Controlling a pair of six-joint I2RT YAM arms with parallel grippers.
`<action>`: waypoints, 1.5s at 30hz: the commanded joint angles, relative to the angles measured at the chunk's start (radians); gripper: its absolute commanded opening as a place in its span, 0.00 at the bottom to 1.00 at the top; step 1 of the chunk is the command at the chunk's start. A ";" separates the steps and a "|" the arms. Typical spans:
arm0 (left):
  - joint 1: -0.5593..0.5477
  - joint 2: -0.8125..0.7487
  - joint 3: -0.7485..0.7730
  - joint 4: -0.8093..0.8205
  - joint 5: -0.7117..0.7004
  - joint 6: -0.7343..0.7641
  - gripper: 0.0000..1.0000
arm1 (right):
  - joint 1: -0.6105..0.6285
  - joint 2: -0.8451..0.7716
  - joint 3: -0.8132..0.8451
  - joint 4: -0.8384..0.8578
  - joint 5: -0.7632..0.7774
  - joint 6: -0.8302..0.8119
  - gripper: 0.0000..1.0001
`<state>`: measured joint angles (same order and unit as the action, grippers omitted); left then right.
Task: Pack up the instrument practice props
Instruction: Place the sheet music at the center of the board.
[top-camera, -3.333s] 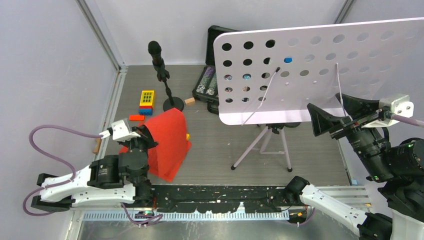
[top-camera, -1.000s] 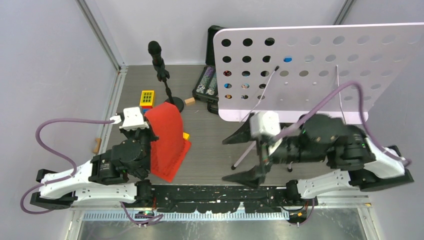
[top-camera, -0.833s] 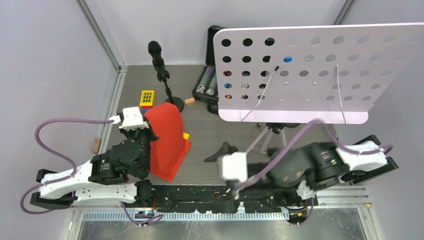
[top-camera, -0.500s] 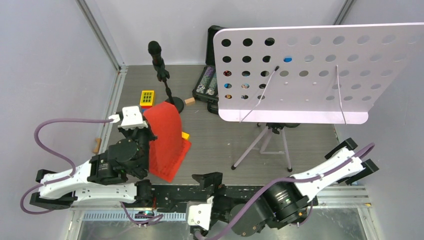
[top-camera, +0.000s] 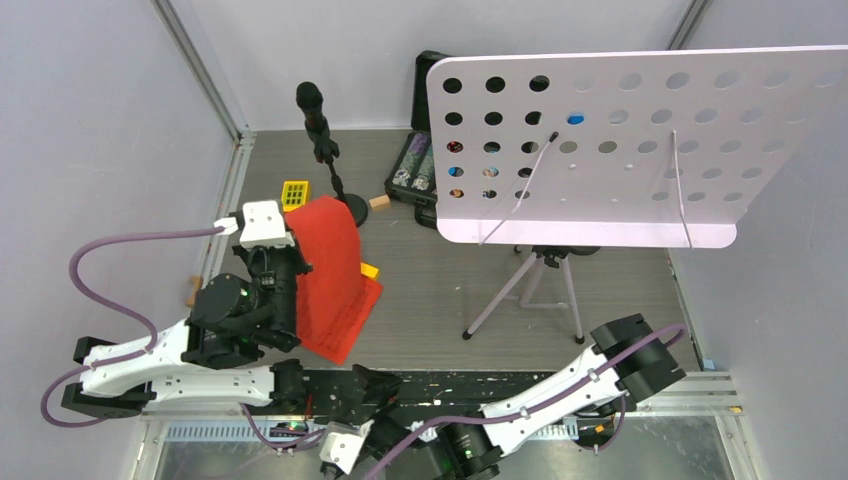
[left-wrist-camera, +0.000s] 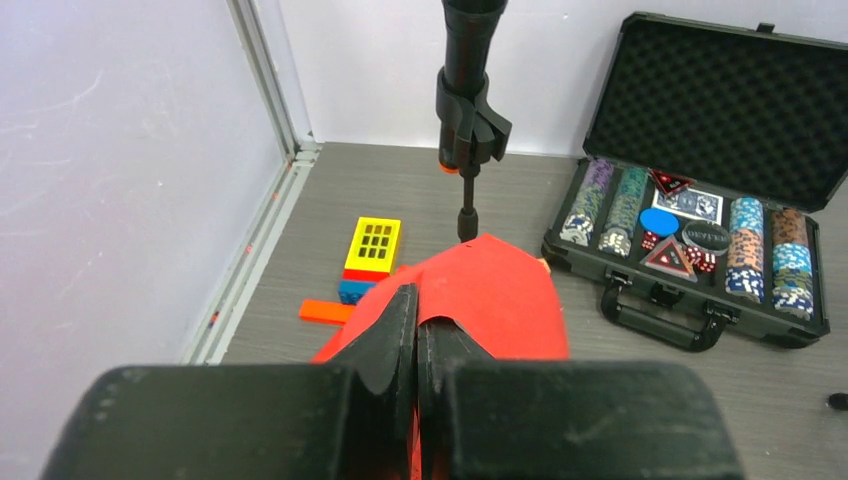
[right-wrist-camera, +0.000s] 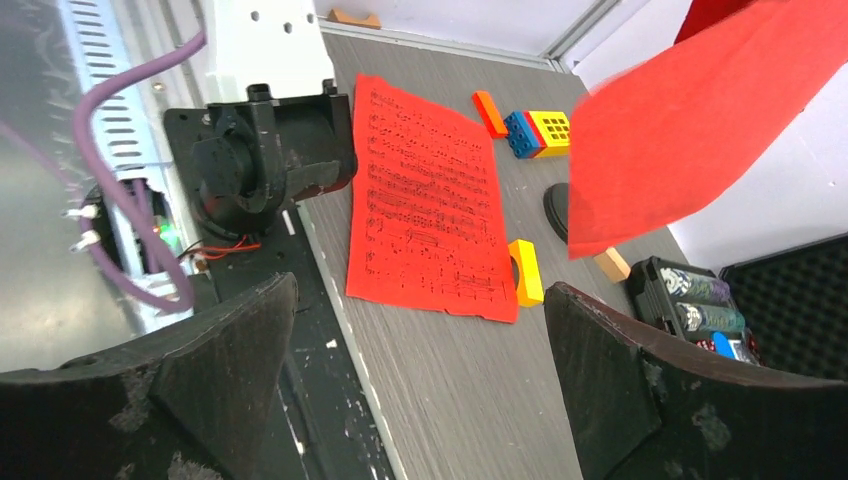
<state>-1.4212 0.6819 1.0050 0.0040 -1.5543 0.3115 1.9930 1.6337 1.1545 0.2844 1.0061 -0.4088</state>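
the left gripper (left-wrist-camera: 416, 312) has its jaws pressed together on the near edge of a red sheet-music page (left-wrist-camera: 495, 300), which arches up off the table (top-camera: 450, 290) and droops away toward the far side. seen from above, this lifted page stands like a small tent just right of the left wrist and hides part of the round base (right-wrist-camera: 556, 210) of a black pole. a black microphone (top-camera: 311, 103) is clipped upright on that pole near the back left corner. a second red page (right-wrist-camera: 428, 228), printed with staves, lies flat on the grey table below the lifted one, its near edge close to the black rail (top-camera: 450, 385) along the front. a small yellow block (right-wrist-camera: 525, 272) sits against that flat page's far edge. the right gripper (right-wrist-camera: 420, 290) has its fingers spread wide with nothing between them. it sits low at the front of the table near the middle, its arm folded along the near edge, well apart from the rack. the white hole-punched music rack (top-camera: 600, 150) stands upright on silver tripod legs (top-camera: 525, 290) over the right half of the table. an open poker chip case (left-wrist-camera: 700, 190) lies by the back wall, partly behind the rack's left edge. a yellow-topped toy block (left-wrist-camera: 372, 245) rests left of the pole, with an orange piece (left-wrist-camera: 325, 312) just beside it.
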 joint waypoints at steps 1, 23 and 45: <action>-0.004 -0.005 -0.011 0.195 -0.147 0.150 0.00 | -0.073 0.024 -0.015 0.289 0.021 0.046 1.00; -0.004 0.006 -0.055 0.261 -0.147 0.202 0.00 | -0.284 0.216 -0.052 1.152 0.103 -0.486 0.98; -0.004 -0.045 -0.111 0.286 -0.147 0.200 0.01 | -0.284 -0.041 -0.191 0.911 -0.056 -0.466 0.27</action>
<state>-1.4212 0.6510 0.9043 0.2428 -1.5639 0.5064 1.7054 1.6516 0.9775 1.2491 0.9928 -0.9398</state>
